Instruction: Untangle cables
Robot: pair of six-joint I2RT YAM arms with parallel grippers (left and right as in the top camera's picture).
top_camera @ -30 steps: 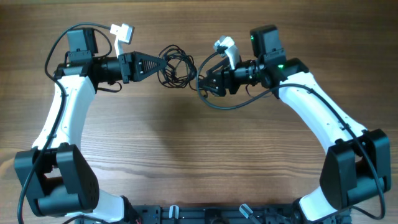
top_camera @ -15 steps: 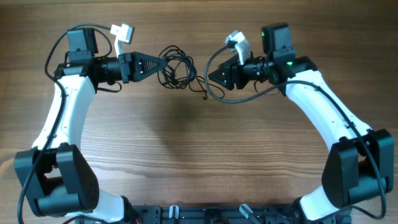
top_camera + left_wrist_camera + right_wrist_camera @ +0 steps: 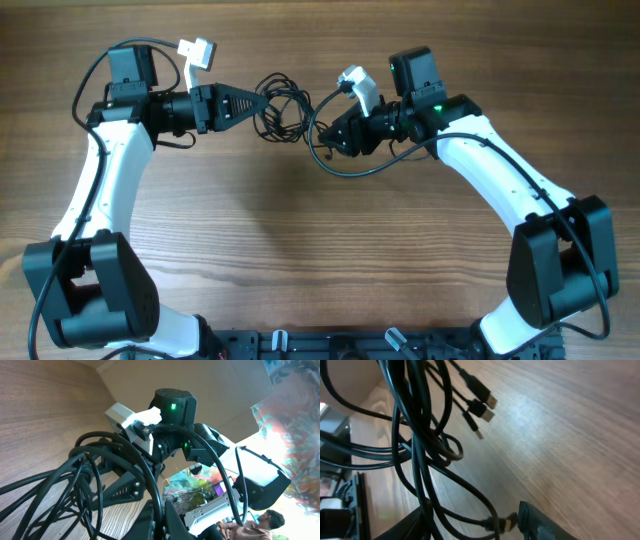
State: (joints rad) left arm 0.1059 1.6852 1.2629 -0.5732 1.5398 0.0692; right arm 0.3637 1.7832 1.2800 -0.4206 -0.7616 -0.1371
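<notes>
Room: we see wood-grain table stretching wide on the near side | cables: thin glossy black loops, knotted far centre | left gripper: clamped on cables | right gripper: fingers apart, strands between.

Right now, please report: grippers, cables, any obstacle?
Left gripper shut on cables. Right gripper open, strands between its fingers. Knot tangled between both arms. No obstacle seen.

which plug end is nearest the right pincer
The lone plug low in the right wrist view, just beside a finger of the right pincer; the other three plugs cluster farther off.
</notes>
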